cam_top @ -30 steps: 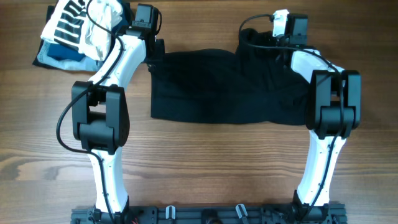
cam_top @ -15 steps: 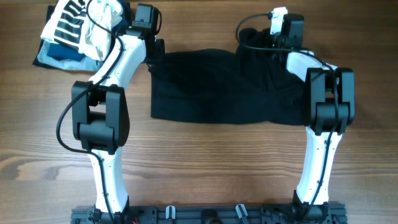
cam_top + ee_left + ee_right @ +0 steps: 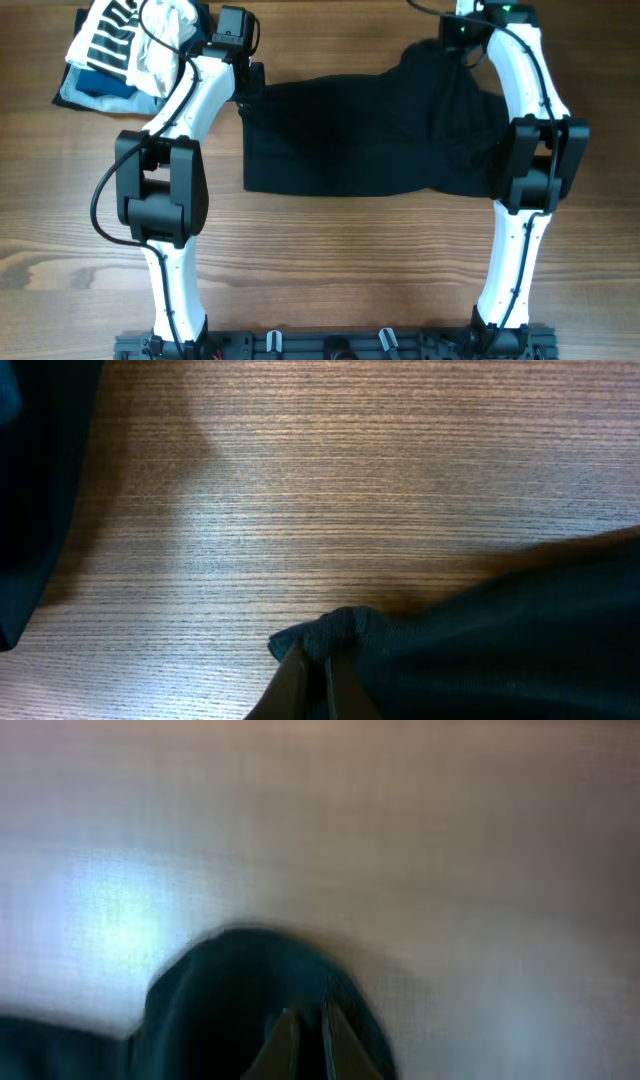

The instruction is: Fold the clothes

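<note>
1. Since the earlier overhead view the right pincer (image 3: 455, 38) has travelled toward the far edge of the bench (image 3: 330, 260) and gone from spread to clenched; the far right corner of the black garment (image 3: 350, 140) has been drawn out with it into a peak
2. Right wrist view: the two tips meet on a dark hump of the garment (image 3: 230, 1000), so the right pincer is grasping the cloth; the view is blurred and no finer detail can be told
3. Left pincer (image 3: 246, 88): unchanged in place, clenched on the garment's far left corner; the left wrist view shows a small bunch of fabric (image 3: 340, 630) held at its tips
4. Position of the garment: spread across the middle of the bench between the two arms, its near edge straight and flat, only the far right part pulled up
5. Stack of striped, white and blue garments (image 3: 120, 50): far left corner of the bench, apart from the black garment
6. Reading: both far corners now appear secured, so a first fold of the far edge toward the near edge looks ready; with only the right corner raised, uneven lifting could skew the fold
</note>
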You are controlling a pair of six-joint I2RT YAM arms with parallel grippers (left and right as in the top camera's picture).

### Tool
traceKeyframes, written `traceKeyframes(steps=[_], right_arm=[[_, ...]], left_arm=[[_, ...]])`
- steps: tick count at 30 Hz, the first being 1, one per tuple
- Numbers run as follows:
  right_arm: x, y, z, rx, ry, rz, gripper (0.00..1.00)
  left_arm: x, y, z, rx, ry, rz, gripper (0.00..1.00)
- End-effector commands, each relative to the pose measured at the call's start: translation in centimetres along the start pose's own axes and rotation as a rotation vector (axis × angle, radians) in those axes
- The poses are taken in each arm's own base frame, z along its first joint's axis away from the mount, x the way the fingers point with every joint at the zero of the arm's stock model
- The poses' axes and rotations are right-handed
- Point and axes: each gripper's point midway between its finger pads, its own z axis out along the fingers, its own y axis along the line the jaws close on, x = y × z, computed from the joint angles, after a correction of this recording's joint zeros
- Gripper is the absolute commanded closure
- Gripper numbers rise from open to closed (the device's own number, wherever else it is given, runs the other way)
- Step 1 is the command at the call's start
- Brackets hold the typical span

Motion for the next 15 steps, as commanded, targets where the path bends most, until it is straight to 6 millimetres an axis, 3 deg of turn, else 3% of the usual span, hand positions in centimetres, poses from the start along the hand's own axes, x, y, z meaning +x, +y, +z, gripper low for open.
traceKeyframes(steps=[1, 3, 5, 6, 7, 9, 10, 13, 15], right_arm=[[2.1, 0.2, -2.8, -0.024, 0.106, 0.021, 0.96], [5.8, 0.5, -2.5, -0.034, 0.24, 0.038, 0.96], [7.8, 0.7, -2.3, -0.04, 0.31, 0.047, 0.92], [8.9, 0.7, -2.1, -0.044, 0.345, 0.043, 0.66], [9.2, 0.7, -2.1, -0.047, 0.355, 0.034, 0.59], [8.5, 0.4, -2.0, -0.032, 0.327, 0.022, 0.36], [6.9, -0.1, -1.9, -0.004, 0.266, 0.01, 0.28], [3.2, -0.4, -1.6, 0.008, 0.123, -0.005, 0.22], [2.1, -0.5, -1.3, 0.012, 0.073, -0.009, 0.22]], left_arm=[[-0.1, 0.3, -1.0, -0.012, -0.006, -0.016, 0.96], [0.4, 0.4, -1.0, -0.017, 0.012, -0.013, 0.96], [0.6, 0.4, -1.0, -0.019, 0.02, -0.012, 0.96], [0.7, 0.5, -1.0, -0.02, 0.025, -0.011, 0.96], [0.7, 0.5, -1.0, -0.02, 0.026, -0.011, 0.96], [0.7, 0.5, -1.0, -0.02, 0.026, -0.012, 0.96], [0.7, 0.5, -1.0, -0.019, 0.025, -0.012, 0.96], [0.7, 0.5, -1.0, -0.02, 0.025, -0.013, 0.96], [0.7, 0.6, -1.0, -0.02, 0.025, -0.015, 0.96]])
